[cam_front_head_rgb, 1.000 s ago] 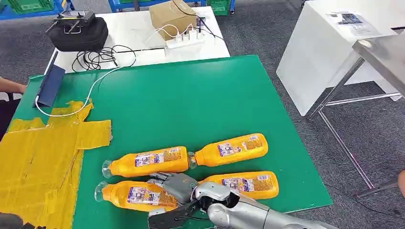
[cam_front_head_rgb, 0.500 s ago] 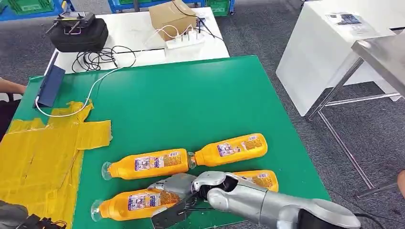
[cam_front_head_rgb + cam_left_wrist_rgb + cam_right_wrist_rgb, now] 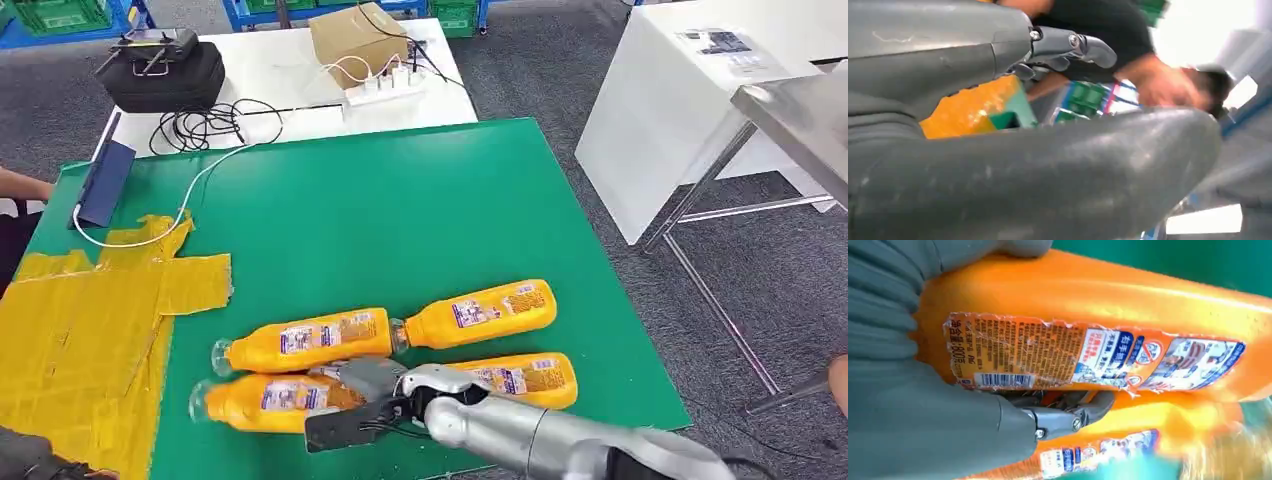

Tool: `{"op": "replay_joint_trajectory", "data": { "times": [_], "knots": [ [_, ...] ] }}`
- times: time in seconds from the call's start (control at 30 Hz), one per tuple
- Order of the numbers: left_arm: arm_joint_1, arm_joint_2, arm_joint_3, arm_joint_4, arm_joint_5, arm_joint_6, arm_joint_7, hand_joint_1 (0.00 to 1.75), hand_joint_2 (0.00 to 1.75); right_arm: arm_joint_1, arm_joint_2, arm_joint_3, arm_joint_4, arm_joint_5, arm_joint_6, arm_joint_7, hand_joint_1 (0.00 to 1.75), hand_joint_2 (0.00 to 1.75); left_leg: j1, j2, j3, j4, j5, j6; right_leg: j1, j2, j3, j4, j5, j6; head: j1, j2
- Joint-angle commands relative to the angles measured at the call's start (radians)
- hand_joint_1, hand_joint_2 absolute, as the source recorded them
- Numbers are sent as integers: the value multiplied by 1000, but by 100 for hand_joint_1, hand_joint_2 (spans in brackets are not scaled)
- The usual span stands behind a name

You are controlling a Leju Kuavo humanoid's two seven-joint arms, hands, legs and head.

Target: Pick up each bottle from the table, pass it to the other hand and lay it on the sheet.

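Head view: right robot hand (image 3: pixel 352 398) wrapped round the near bottle (image 3: pixel 262 401), at 6 o'clock on the green table (image 3: pixel 400 210), three more bottles close by, one (image 3: pixel 305 342) just beyond and touching or nearly so. Yellow sheet (image 3: pixel 80 320) at 9 o'clock, bare. Best to lift straight up, level, clear of the neighbour, before swinging toward the left robot hand.

Right wrist view: label and body of the bottle (image 3: pixel 1088 330) pressed into the palm, a dark finger (image 3: pixel 1068 417) curled beneath; a firm-looking grasp, hidden from the head.

Left wrist view: left robot hand (image 3: pixel 1038 100) with nothing in it, fingers apart, ready to receive; a person close behind.
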Motion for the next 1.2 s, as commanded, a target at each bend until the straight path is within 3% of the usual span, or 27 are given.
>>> {"op": "replay_joint_trajectory", "data": {
  "times": [0.03,0.2,0.33,0.37,0.47,0.57,0.63,0.77,1.2],
  "knots": [
    [-26,-45,168,194,54,-172,4,0,0,227,40,-314,-203,-53,-76,-135,175,175,-1,-7,2,-2,0,3,-1,-1,2,0,-2,-2,0,0],
    [-26,-45,160,201,53,-187,4,0,0,239,39,-336,-228,-52,-76,-155,175,175,-1,-5,-3,-1,0,3,-1,1,-1,0,-1,-1,0,0],
    [-19,-45,151,221,74,-312,4,0,0,343,63,-451,-380,28,-70,-201,175,175,-2,-7,-4,-1,0,3,-2,-1,-2,0,-2,-2,0,0],
    [-18,-45,140,232,70,-378,4,0,175,354,62,-460,-400,46,-60,-198,175,175,-2,-7,-5,-1,0,3,-2,-2,-3,1,-2,-1,0,0],
    [-33,-38,108,314,22,-581,14,0,175,385,64,-503,-428,89,-20,-203,175,175,-3,-7,-5,-2,1,3,-3,-2,-3,0,-2,-1,0,0],
    [-28,28,-31,379,-51,-913,49,0,175,395,61,-528,-418,107,17,-228,175,175,-3,-8,-5,-1,1,3,-2,-4,-4,-1,-2,-1,0,0],
    [-12,56,-120,386,-149,-1013,14,0,175,380,64,-530,-395,114,40,-237,175,175,-3,-9,-5,-2,1,3,-3,-4,-3,-1,-2,-1,0,0],
    [10,72,-205,338,-195,-1100,4,0,175,328,93,-501,-328,127,75,-236,175,175,-3,-5,-7,-1,1,3,-3,-1,-6,0,-1,-1,0,0],
    [10,91,-233,325,-213,-1126,4,0,175,284,112,-448,-262,145,87,-222,175,175,-3,-3,-7,-1,1,3,-2,1,-6,0,0,0,0,0]
  ]
}}
